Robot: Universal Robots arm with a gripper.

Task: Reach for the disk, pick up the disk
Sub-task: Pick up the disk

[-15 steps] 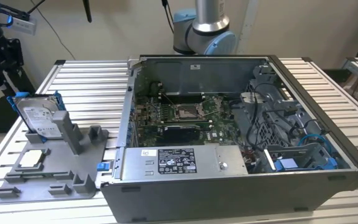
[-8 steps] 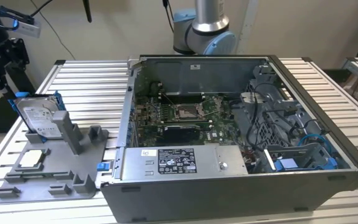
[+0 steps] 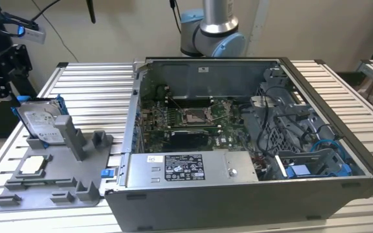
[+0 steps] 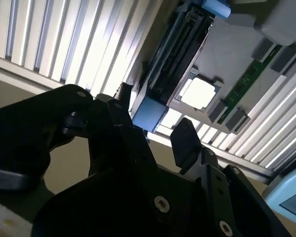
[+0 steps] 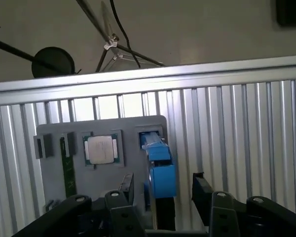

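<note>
- Black gripper (image 5: 163, 181) is open: its fingers (image 5: 200, 190) stand apart, one on each side of the disk's blue end, with a gap showing on both sides in the first wrist view.
- Much of the gripper is cut off at the exterior view's left edge, so only its dark body shows above the disk there.
- The disk (image 3: 41, 121) stands on edge in a slot of the grey tray (image 5: 128, 127), label face showing in the exterior view.
- In both wrist views the disk is seen edge-on, and in the first its near end is hidden behind the gripper's body.
- A small silver chip (image 5: 101, 148) lies flat in a tray pocket just beside the disk's slot.
- A green memory stick (image 5: 69, 173) sits in the tray on the chip's other side, one end hidden by the gripper.
- The tray rests on a slatted metal table (image 3: 89, 92), just beside an open computer case (image 3: 238, 204); whether they touch is unclear.
</note>
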